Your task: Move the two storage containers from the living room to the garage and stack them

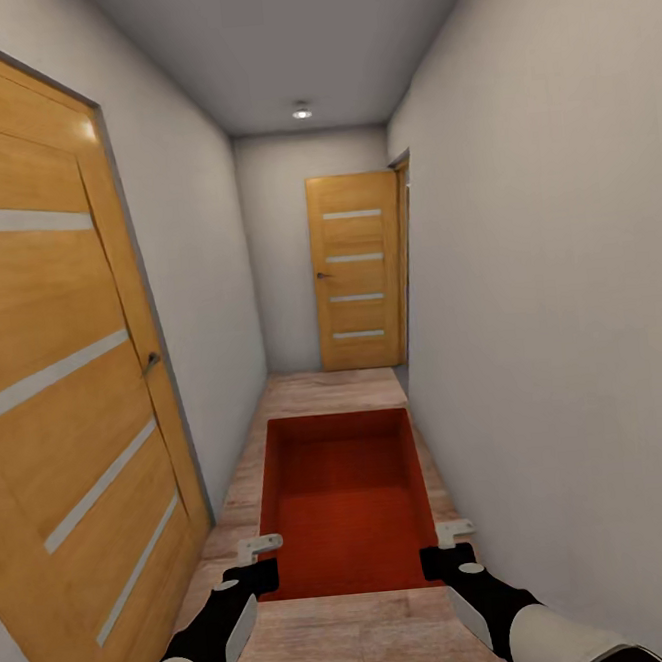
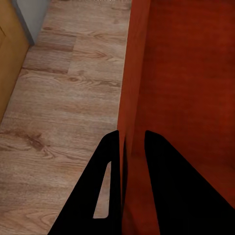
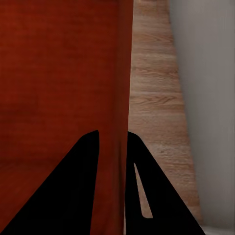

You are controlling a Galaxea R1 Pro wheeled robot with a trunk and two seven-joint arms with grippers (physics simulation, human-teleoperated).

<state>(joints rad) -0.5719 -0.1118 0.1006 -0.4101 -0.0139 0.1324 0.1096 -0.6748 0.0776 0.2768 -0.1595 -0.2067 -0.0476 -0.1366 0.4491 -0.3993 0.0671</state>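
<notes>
A red-orange storage container (image 1: 346,500) hangs level above the wood-plank floor of a narrow corridor, open side up and empty inside. My left gripper (image 1: 260,570) is shut on its left wall near the close corner. In the left wrist view the gripper (image 2: 131,147) straddles that thin wall (image 2: 133,73). My right gripper (image 1: 443,554) is shut on the right wall, and in the right wrist view the gripper (image 3: 113,139) pinches the container (image 3: 58,73) the same way. The living room and the garage are out of view.
A wooden door (image 1: 66,394) stands close on the left. A second wooden door (image 1: 358,268) closes the far end, with a door frame (image 1: 408,264) beside it on the right. White walls (image 1: 549,302) hem the wood floor (image 1: 336,391) on both sides.
</notes>
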